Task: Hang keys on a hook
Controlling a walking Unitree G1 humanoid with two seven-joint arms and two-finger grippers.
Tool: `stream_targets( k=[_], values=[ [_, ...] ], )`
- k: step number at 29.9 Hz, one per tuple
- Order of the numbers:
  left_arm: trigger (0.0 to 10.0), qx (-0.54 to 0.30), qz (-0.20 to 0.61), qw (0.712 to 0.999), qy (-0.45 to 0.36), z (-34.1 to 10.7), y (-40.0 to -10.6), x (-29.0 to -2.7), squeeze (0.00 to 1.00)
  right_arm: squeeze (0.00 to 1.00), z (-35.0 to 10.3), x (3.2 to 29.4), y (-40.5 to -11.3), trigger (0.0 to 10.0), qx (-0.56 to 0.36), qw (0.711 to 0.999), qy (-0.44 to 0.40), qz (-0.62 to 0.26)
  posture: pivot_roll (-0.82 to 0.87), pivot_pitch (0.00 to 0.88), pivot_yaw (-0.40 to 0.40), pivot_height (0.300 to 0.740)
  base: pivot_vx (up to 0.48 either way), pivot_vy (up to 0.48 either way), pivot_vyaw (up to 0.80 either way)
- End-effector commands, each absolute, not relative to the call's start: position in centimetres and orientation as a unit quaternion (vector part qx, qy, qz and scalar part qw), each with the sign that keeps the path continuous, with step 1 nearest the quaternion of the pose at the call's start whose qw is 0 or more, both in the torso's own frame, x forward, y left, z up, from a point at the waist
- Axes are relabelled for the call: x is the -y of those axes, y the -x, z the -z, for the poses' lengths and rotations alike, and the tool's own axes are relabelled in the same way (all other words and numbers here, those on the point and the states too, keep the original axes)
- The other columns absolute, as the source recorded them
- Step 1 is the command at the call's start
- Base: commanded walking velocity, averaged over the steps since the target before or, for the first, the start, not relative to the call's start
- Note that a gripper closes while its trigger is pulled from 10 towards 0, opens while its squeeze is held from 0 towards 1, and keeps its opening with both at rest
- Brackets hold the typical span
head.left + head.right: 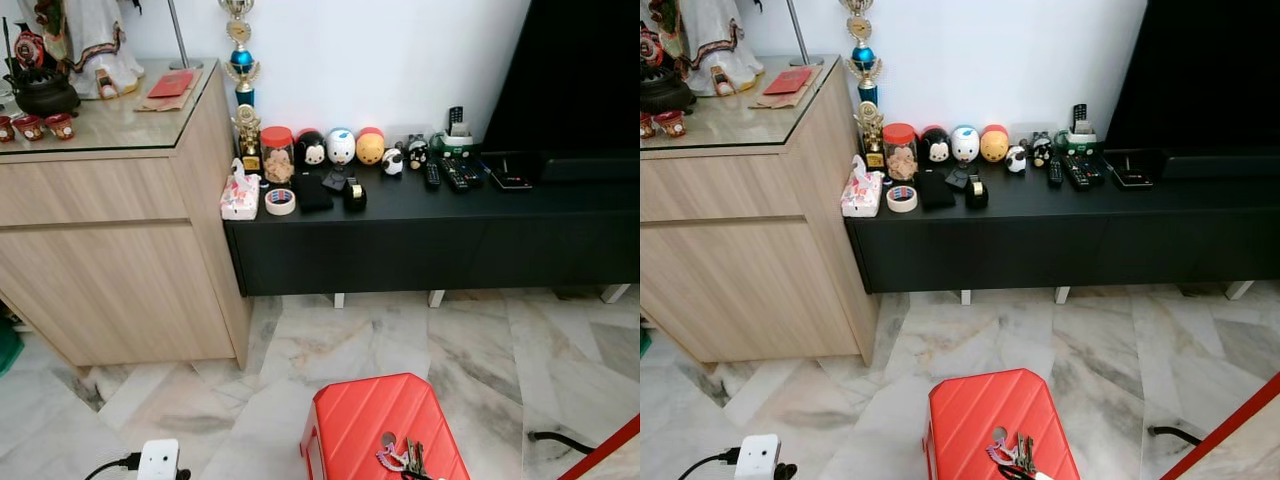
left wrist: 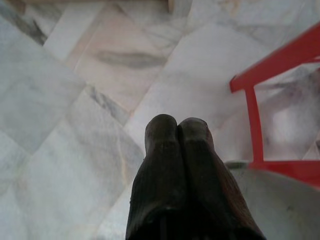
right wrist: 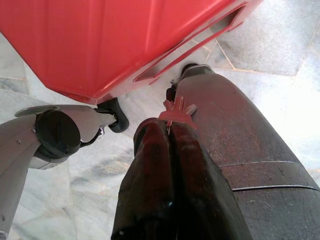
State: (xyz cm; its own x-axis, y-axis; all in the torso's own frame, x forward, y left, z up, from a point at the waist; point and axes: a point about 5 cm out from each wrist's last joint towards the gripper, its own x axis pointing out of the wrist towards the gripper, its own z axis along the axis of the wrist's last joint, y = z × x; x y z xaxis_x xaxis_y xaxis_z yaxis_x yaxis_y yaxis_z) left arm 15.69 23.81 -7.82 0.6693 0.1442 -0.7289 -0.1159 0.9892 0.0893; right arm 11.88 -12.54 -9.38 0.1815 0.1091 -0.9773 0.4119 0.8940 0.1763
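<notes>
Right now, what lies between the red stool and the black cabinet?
Bare marble floor separates the red stool, carrying the keys, from the black cabinet, per both eye views.

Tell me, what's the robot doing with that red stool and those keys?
Nothing has been picked up yet. The keys lie on top of the red stool just in front of the robot, on the marble floor. The left gripper hangs shut over the floor beside the stool. The right gripper is also shut, low down next to the stool.

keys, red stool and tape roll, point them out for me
keys (image 1: 400, 457): left eye view, middle of the bunch
red stool (image 1: 360, 415): left eye view, bare seat top
tape roll (image 1: 280, 201): left eye view, its ring
</notes>
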Motion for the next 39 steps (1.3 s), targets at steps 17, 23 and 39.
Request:
stream_targets(
  k=[17,23,39],
  values=[
    [10.0,-0.42,-0.072,0.905,-0.017,8.33,-15.13,-23.47,0.0,0.0,6.62,17.92,-21.08,10.0,-0.41,0.912,-0.008,0.016,0.1,0.056,-0.003,0.723,0.0,0.0,0.0],
    [10.0,-0.42,-0.072,0.905,-0.017,8.33,-15.13,-23.47,0.0,0.0,6.62,17.92,-21.08,10.0,-0.41,0.912,-0.008,0.016,0.1,0.056,-0.003,0.723,0.0,0.0,0.0],
    [10.0,-0.42,-0.072,0.905,-0.017,8.33,-15.13,-23.47,0.0,0.0,6.62,17.92,-21.08,10.0,-0.41,0.912,-0.008,0.016,0.1,0.056,-0.003,0.723,0.0,0.0,0.0]
  ],
)
